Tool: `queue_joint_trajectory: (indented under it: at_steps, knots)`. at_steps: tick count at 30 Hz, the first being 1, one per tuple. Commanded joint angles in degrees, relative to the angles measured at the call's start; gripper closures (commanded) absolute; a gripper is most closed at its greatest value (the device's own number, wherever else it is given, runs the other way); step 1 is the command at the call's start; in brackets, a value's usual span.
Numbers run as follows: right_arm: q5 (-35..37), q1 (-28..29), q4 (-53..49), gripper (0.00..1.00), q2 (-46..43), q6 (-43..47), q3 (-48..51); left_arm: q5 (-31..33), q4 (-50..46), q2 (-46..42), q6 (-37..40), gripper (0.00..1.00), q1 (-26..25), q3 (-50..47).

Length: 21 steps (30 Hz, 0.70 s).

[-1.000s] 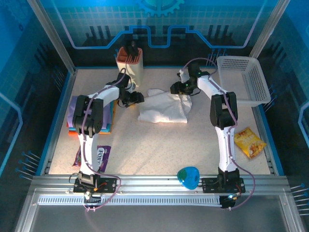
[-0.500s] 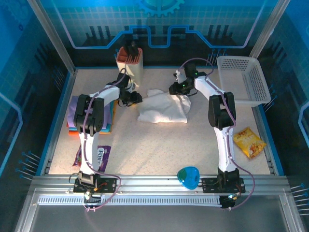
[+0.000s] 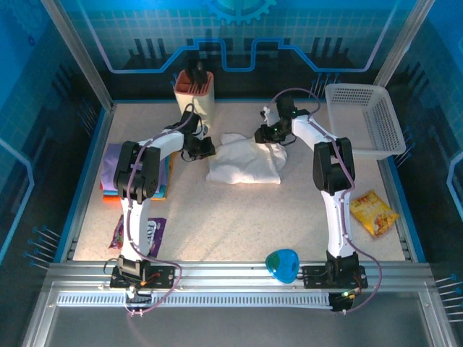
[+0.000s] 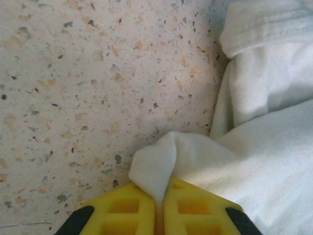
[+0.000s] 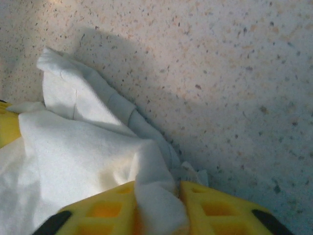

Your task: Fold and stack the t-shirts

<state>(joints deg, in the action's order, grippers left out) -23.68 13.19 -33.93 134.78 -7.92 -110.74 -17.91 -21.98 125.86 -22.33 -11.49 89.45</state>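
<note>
On the speckled table [image 3: 239,217] we see the white t-shirt [image 3: 244,165] lying in a rumpled heap, its sleeves and collar too bunched for us to tell apart. At the shirt's left edge the left gripper [image 3: 205,148] is clenched on a small peak of cloth. The left wrist view shows that fold pinched between the yellow fingers [image 4: 117,210], with the rest of the shirt cut off by the frame. At the shirt's far right corner the right gripper [image 3: 266,135] grasps a bunched hem, and cloth fills the gap between its fingers [image 5: 220,205]. Well left of the shirt, the folded lavender and orange garments [image 3: 110,166] lie partly hidden under the left arm [image 3: 141,170].
</note>
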Motion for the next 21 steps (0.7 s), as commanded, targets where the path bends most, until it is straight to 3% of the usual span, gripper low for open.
queue_joint_trajectory:
  at_steps: [1,4,10,21]
  knots:
    - [2.12,0.94,1.65,0.78,-5.3,-0.22,1.89,-0.6,0.61,-1.55,-0.44,0.96,-0.29,-1.02]
    - [4.5,1.31,1.1,0.84,-7.29,-0.74,2.63,0.23,0.36,-3.31,-0.58,1.0,-0.29,-1.03]
    - [8.68,2.17,1.48,0.84,-13.07,-1.63,6.58,0.07,-1.04,-8.02,-0.05,1.0,-0.72,-1.49]
    - [13.34,2.23,0.99,0.94,-25.8,-6.49,18.74,-2.64,-0.55,-15.58,1.39,1.0,-2.71,-3.67]
